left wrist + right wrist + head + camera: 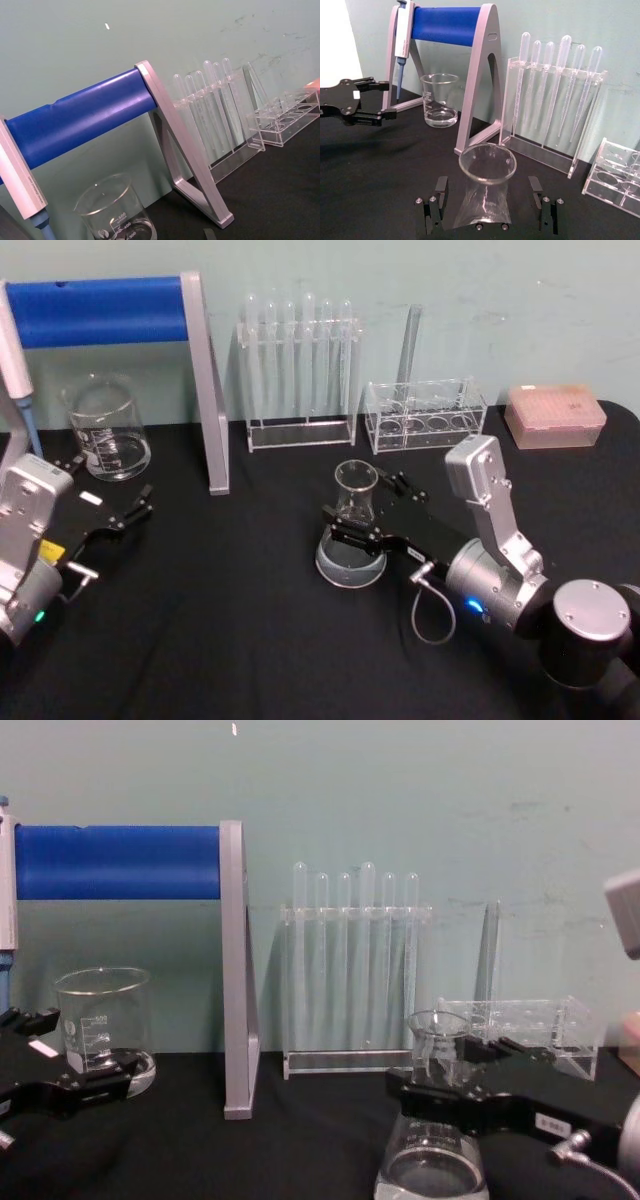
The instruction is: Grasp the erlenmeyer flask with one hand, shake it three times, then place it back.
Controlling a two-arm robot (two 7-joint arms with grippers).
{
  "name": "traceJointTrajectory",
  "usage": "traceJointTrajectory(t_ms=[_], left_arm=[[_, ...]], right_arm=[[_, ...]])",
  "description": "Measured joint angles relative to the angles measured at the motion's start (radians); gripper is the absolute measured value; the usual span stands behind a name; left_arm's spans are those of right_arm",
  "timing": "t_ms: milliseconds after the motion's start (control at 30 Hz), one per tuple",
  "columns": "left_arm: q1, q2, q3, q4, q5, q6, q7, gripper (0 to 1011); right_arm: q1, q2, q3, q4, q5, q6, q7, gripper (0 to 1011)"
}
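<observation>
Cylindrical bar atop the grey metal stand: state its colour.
The cylindrical bar is solid bright blue, clearest in the chest view.

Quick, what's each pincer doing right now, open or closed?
Left pincer: open, holding nothing.
Right pincer: open, straddling the erlenmeyer flask neck, not yet clamped.

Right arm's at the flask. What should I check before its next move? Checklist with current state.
1. Neck of the erlenmeyer flask between the right pincer fingers: ok.
2. Fingers closed on the glass: not ok. They are open, with a gap on each side in the right wrist view.
3. Flask upright, base on the table: ok.
4. Room to lift and shake: ok. The tube rack stands behind the flask, apart from it.
5. Left pincer out of the way: ok. It is open, off to the left by the beaker.
6. Liquid in the flask: cannot tell.
</observation>
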Motion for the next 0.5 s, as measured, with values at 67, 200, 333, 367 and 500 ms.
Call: traceJointTrajectory(t_ms=[67, 200, 333, 367, 500], left_arm=[[0.000, 0.000, 0.000, 0.000, 0.000, 0.000, 0.000, 1001], [0.000, 0.000, 0.000, 0.000, 0.000, 0.000, 0.000, 1001], [0.000, 0.000, 0.000, 0.000, 0.000, 0.000, 0.000, 1001], [0.000, 0.000, 0.000, 0.000, 0.000, 0.000, 0.000, 1001], [0.000, 0.000, 0.000, 0.000, 0.000, 0.000, 0.000, 1001]], right_arm=[[0.008, -0.009, 0.000, 0.011, -0.006, -0.002, 0.001, 1002], [0.027, -0.029, 0.003, 0.036, -0.017, -0.006, 0.004, 1002], [0.041, -0.049, 0.008, 0.053, -0.028, -0.010, 0.008, 1003], [0.042, -0.051, 0.009, 0.055, -0.030, -0.010, 0.009, 1002], [0.044, -0.061, 0.015, 0.061, -0.041, -0.011, 0.010, 1003]])
